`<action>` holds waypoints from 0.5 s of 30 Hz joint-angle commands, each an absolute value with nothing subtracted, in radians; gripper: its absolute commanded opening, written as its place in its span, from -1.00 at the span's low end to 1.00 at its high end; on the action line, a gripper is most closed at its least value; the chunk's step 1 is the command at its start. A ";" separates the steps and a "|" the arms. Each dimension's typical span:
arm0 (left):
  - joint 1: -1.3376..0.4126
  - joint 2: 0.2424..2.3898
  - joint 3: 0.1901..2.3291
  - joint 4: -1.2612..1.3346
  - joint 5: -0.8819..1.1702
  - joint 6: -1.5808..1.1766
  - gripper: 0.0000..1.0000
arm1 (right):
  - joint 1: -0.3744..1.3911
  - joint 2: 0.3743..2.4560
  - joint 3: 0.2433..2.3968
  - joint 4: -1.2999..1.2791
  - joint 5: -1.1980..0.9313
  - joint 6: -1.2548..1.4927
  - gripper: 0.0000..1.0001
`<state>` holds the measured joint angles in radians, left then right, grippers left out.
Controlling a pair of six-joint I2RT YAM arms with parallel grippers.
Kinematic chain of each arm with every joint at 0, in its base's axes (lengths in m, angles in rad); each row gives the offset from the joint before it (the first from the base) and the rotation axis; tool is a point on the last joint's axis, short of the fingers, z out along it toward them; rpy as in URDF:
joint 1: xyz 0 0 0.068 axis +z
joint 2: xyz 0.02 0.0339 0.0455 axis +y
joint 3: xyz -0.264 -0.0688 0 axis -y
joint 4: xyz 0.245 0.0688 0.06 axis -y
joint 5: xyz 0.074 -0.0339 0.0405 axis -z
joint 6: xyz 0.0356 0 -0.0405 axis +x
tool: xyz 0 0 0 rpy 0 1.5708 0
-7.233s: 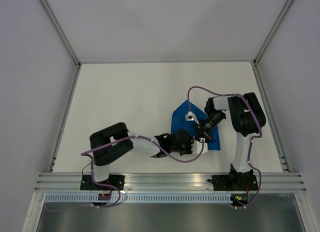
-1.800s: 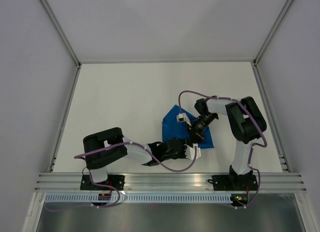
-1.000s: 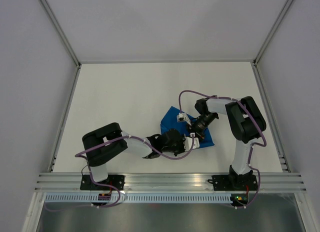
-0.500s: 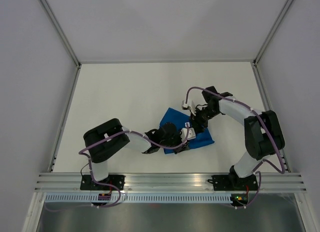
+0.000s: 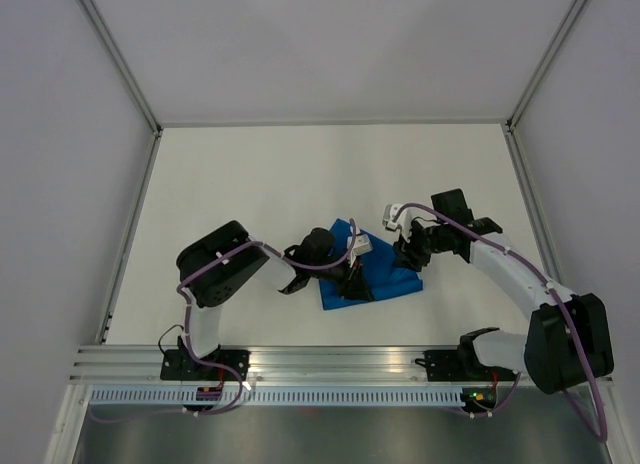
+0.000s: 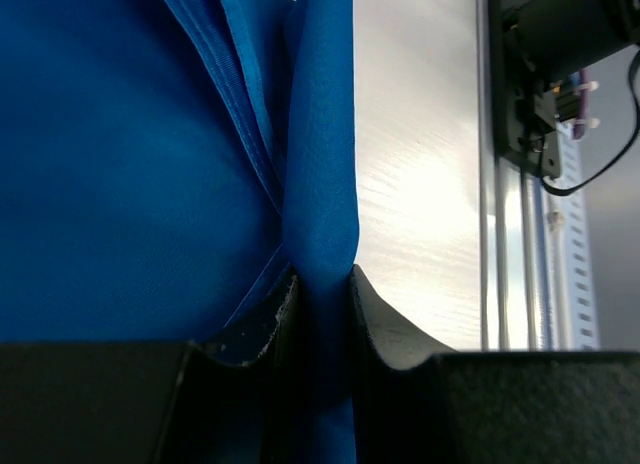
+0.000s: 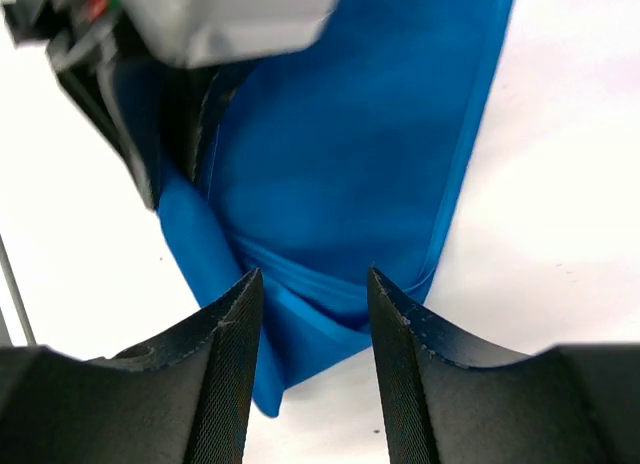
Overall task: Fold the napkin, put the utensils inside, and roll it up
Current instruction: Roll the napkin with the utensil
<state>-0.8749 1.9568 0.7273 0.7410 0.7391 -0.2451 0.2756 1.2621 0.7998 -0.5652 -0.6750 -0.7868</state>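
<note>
- At the left, the left gripper (image 6: 320,306): clamped hard on a raised ridge of the napkin (image 6: 130,164), with cloth squeezed between both fingers (image 6: 385,329) (no gap left to see through).
- In the overhead view, napkin lying on the table (image 5: 250,174) just right of centre: a folded blue bundle with layered edges showing, pinched on its left part.
- No sign of the utensils in any view; cannot tell whether tucked inside the folds or absent.
- Further right, the right gripper (image 7: 312,329): partly open, grasping nothing, poised just over the bundle's right edge.
- Judged to be late folding or early rolling; hard to say which without sight of the cutlery.
- Next, probably: draw the pinched ridge across the bundle, low and even, and press the right side down with the free gripper to stop the layers sliding.
</note>
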 commanded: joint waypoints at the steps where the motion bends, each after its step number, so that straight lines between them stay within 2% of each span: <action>1: -0.856 2.054 0.699 0.580 0.831 -0.357 -0.95 | 0.279 1.209 0.746 -0.598 -0.713 -0.882 0.04; 6: -0.845 2.097 0.753 0.528 0.874 -0.382 -0.95 | 0.363 1.140 0.663 -0.569 -0.644 -0.902 0.07; 10: -0.836 2.121 0.785 0.479 0.881 -0.402 -0.95 | 0.500 1.065 0.572 -0.491 -0.574 -0.870 0.08; 15: -0.819 2.137 0.825 0.382 0.847 -0.420 -0.95 | 0.546 1.083 0.554 -0.479 -0.574 -0.885 0.10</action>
<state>-0.8257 2.0590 0.8497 0.6281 0.9386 -0.4103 0.5282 1.0767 0.5583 -0.5323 -0.5926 -0.8680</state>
